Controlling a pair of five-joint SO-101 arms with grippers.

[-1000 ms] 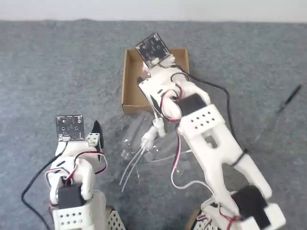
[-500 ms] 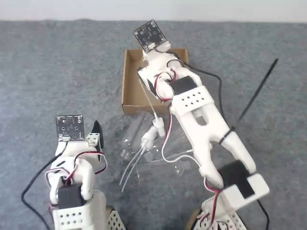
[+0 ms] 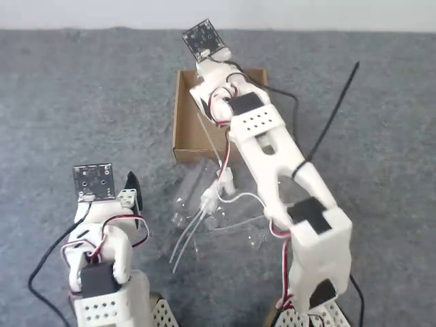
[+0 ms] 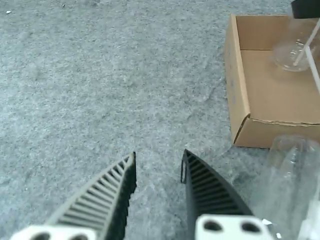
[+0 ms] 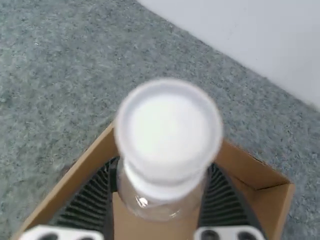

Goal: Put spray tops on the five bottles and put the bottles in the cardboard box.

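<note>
Clear plastic makes the loose bottles [image 3: 194,194] between the two arms hard to tell apart. They lie overlapping on the grey table [image 3: 82,88], and their number cannot be counted with certainty. One cut-off bottle [image 4: 292,175] runs past the edge of the left wrist view.

Seen from above, the right arm [image 3: 272,157] covers much of the cardboard box [image 3: 178,116] and hides most of its inside. This arm is stretched forward with the right gripper [image 5: 162,180] over the box. Its fingers are closed against the held bottle [image 5: 167,130], whose whitish round end faces the camera; which end it is cannot be told.

The left arm [image 3: 102,238] is folded near its base. The left gripper [image 4: 159,156] sits low over bare table, jaws partly apart and holding nothing.

Counted: one box, two arms. At least three white spray tops [image 3: 210,199] with thin tubes can be made out among the loose bottles.
</note>
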